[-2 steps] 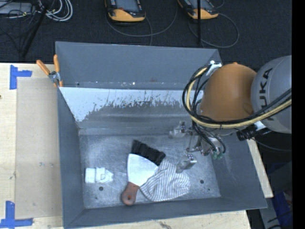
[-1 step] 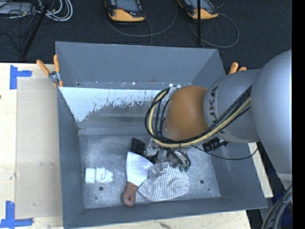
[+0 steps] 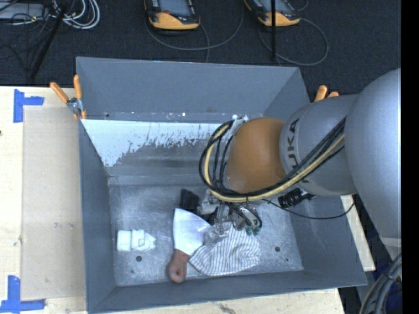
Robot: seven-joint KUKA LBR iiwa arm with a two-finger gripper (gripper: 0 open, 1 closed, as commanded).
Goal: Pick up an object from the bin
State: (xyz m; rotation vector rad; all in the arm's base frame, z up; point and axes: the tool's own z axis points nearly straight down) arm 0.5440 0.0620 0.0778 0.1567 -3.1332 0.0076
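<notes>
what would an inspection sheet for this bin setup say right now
surface: grey metal bin, floor flecked with white marks
job's things: striped cloth crumpled at the front middle, scraper with a white blade and brown handle lying against its left side
clutter: small white object alone at the left; black thing behind the scraper
grippers: gripper low over where the scraper meets the cloth; contact cannot be told
cables: yellow and black cables loop round the arm's brown wrist cover, above the bin's things
surroundings: orange and black devices with cords on the dark floor beyond the bin
</notes>
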